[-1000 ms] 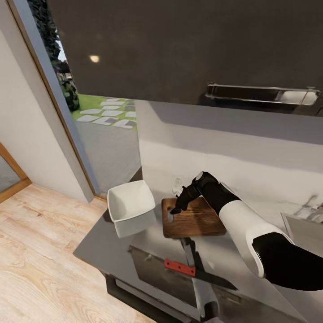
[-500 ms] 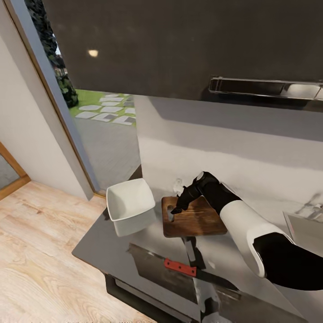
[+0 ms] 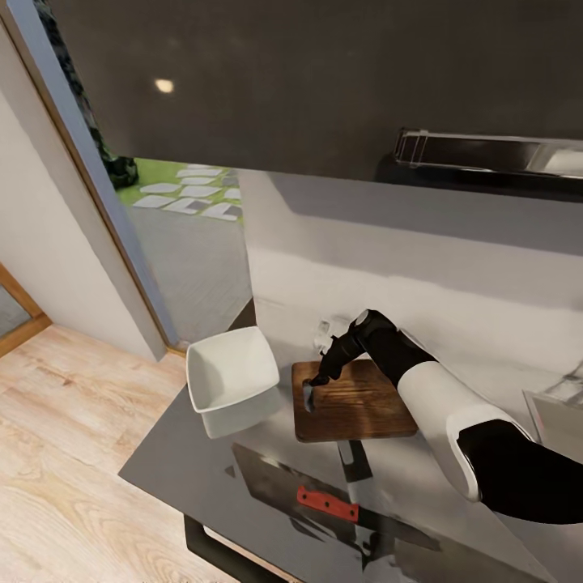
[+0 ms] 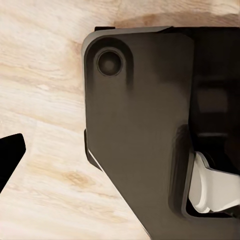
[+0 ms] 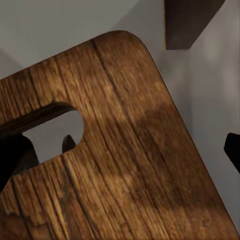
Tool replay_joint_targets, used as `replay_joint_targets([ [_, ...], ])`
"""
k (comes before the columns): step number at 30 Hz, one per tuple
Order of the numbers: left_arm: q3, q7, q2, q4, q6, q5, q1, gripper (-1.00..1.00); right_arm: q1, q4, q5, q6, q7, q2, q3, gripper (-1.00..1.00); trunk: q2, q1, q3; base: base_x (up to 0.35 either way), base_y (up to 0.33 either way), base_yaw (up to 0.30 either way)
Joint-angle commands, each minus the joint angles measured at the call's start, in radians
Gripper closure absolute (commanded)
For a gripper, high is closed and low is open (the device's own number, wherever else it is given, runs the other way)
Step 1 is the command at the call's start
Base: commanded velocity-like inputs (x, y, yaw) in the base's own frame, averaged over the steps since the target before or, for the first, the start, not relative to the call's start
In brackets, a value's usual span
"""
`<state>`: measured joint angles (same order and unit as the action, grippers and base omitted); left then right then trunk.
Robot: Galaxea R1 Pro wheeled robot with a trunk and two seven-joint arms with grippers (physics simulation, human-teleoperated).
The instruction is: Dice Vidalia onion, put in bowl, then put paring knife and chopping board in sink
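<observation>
The dark brown chopping board [image 3: 360,405] lies on the glossy grey countertop [image 3: 186,453], with the white bowl [image 3: 231,379] just left of it. My right gripper [image 3: 311,393] reaches down to the board's slot-shaped handle hole [image 5: 52,130]. It is open, with one fingertip [image 5: 14,156] at the slot and the other off the board's edge. The paring knife [image 3: 328,504], with its red handle, lies on the countertop nearer me than the board. The left gripper's fingertip [image 4: 10,159] hangs over the wood floor. The Vidalia onion is out of view.
A corner of the sink [image 3: 559,411] shows at the far right. A dark wall cabinet [image 3: 324,81] with a chrome handle hangs over the counter. A small pale shape [image 3: 322,332] sits by the backsplash, too small to tell. Wood floor [image 3: 73,453] lies left.
The head camera has shifted, sliding the scene a little. My right gripper has barely moved, and its tip still sits at the board's handle hole. Knife, bowl and board have not moved.
</observation>
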<state>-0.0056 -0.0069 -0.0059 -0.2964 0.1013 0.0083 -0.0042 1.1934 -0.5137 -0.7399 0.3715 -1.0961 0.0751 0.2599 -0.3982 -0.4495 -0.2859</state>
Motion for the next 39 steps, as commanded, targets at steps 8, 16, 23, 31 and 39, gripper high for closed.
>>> replay_joint_targets([
  [8, -0.001, -0.001, 0.0, 0.0, 0.003, 0.001, 0.0, -1.0, 0.0, -0.013, -0.046, 0.009, -0.005, 0.0, 0.0, -1.0, -0.002, 0.0, -0.004, 0.026, 0.0, 0.0],
  [16, -0.001, -0.001, 0.0, 0.002, 0.003, 0.001, 0.0, -1.0, 0.0, -0.027, -0.05, 0.01, -0.005, 0.001, -0.001, -1.0, -0.002, 0.0, -0.004, 0.119, 0.0, 0.0],
  [23, -0.001, -0.001, 0.0, 0.001, 0.003, 0.001, 0.0, -1.0, 0.0, -0.028, -0.05, 0.01, -0.005, 0.002, -0.001, -1.0, -0.002, 0.0, -0.004, 0.111, 0.0, 0.0],
  [31, -0.002, -0.001, 0.0, 0.001, 0.003, 0.001, 0.0, -1.0, 0.0, -0.028, -0.05, 0.009, -0.005, 0.002, 0.0, -1.0, -0.002, 0.0, -0.004, 0.022, 0.0, 0.0],
  [39, -0.001, -0.001, 0.0, 0.001, 0.003, 0.001, 0.0, -1.0, 0.0, -0.028, -0.05, 0.01, -0.005, 0.002, 0.001, -1.0, -0.002, 0.0, -0.004, 0.001, 0.001, 0.0],
])
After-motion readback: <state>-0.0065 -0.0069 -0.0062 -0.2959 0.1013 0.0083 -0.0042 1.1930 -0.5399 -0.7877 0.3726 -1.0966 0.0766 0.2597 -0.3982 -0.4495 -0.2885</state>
